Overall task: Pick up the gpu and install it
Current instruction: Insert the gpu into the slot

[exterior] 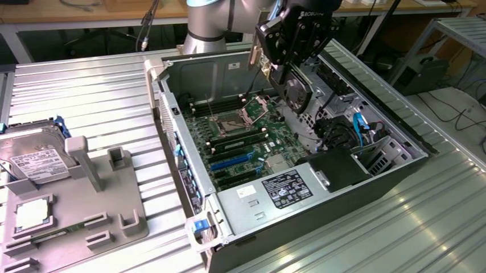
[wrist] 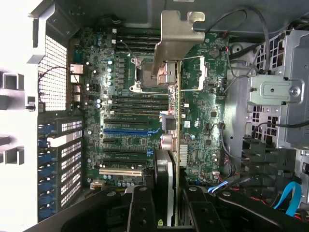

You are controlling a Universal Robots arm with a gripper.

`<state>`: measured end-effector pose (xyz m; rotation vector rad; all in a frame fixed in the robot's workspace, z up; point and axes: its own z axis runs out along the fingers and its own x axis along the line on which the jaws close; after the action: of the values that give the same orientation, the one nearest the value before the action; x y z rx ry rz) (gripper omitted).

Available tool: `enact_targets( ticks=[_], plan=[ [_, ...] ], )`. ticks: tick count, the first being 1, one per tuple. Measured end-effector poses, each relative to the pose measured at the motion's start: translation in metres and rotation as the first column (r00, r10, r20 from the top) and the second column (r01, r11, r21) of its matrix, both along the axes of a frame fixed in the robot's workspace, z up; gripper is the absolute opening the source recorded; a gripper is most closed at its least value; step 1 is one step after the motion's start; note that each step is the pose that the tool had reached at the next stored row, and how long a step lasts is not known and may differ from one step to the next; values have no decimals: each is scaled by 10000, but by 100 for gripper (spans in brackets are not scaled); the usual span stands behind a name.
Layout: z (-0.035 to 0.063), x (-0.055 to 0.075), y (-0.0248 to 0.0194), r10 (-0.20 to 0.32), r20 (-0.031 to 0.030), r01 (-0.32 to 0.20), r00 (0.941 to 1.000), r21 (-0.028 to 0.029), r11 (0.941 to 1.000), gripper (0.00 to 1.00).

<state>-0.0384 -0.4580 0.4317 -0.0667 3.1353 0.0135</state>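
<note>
Pincer closed on the gpu, gripping it from both faces. In the wrist view the two black fingers sit on either side of the card's edge.

Gpu held in the air, on edge, above the open computer case and clear of the motherboard. It hangs over the far part of the board, near the CPU socket. Wrist view: card seen edge-on, its silver end bracket towards the case's far wall and its fan cooler close to the pincer.

Blue expansion slot lies on the near half of the board with nothing in it; the card is not seated in any slot. Power supply with a black label sits at the near end of the case.

At the exterior view's left, on the ribbed metal tabletop, a grey parts holder carries a hard drive standing tilted and a small square silver chip lying flat. Both are well apart from the pincer.
</note>
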Motion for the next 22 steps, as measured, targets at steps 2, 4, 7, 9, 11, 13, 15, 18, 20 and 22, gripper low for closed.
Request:
enact_targets(
  ticks=[2,4,7,9,11,13,15,18,20,22],
  plan=[
    [0,0,0,14,0,-14,10000,0,10000,28],
    [0,0,0,53,1,-53,10000,0,10000,28],
    [0,0,0,124,0,-124,9999,0,9999,28],
    [0,0,0,228,1,-228,9997,0,9997,28],
    [0,0,0,312,0,-312,9995,0,9995,28],
    [0,0,0,438,0,-438,9990,0,9990,28],
    [0,0,0,525,0,-525,9986,0,9986,28],
    [0,0,0,656,0,-656,9978,0,9978,28],
    [0,0,0,735,1,-735,9973,0,9973,28],
    [0,0,0,777,0,-777,9970,0,9970,28]
  ],
)
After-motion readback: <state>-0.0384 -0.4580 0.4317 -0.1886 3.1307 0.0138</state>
